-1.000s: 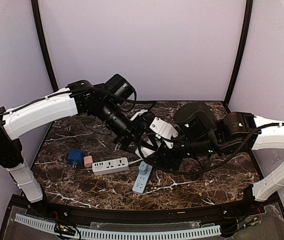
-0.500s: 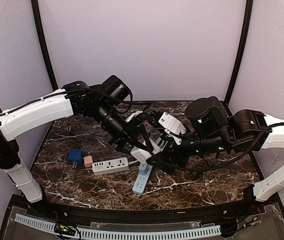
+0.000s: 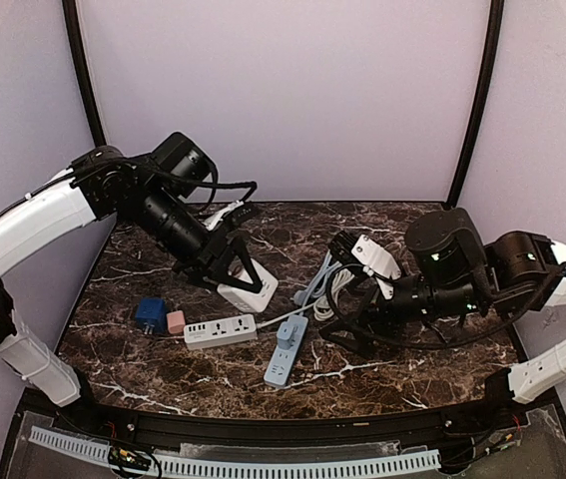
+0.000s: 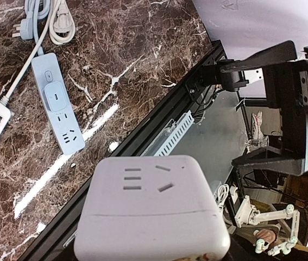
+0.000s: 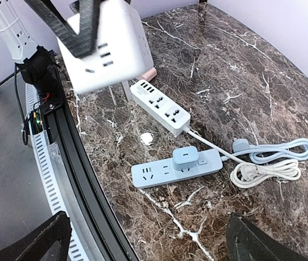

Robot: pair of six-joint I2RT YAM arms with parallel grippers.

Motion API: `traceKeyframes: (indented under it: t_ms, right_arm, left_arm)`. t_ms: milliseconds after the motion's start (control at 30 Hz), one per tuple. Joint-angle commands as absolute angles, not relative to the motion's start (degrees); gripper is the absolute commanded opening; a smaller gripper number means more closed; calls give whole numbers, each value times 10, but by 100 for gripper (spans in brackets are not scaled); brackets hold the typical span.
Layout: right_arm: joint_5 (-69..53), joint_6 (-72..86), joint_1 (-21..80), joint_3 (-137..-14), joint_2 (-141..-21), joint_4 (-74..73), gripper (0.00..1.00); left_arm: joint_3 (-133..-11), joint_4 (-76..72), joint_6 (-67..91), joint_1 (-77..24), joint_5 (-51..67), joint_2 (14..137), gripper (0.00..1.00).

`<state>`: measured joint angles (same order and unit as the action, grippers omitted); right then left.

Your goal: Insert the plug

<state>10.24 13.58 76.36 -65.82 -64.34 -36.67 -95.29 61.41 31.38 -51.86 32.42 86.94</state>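
Left tool (image 3: 233, 274) pinches white plug (image 3: 248, 292), raised above tabletop (image 3: 412, 371), left of centre. White strip (image 3: 220, 329) just near of plug, long axis left-right; left arm nearer. Right tool (image 3: 340, 324) spread wide, empty, right of blue strip (image 3: 285, 351).

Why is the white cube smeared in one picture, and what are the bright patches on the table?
Right wrist view: the white cube is blurred, probably from motion or closeness; a round glare spot sits on the polished table. Left wrist view: cube sharper, a long glare streak on the table. Top view: even light, sharp.
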Motion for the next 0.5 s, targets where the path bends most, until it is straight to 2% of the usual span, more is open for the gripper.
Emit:
traceKeyframes:
  t_ms: [0,467]
  right_arm:
    - [94,167,769,-640,-629,-356,99]
    - [85,191,769,-624,-618,-350,99]
  left_arm:
    - [-937,610,261,-514,316,816,1]
    - [-911,583,138,-512,278,751,1]
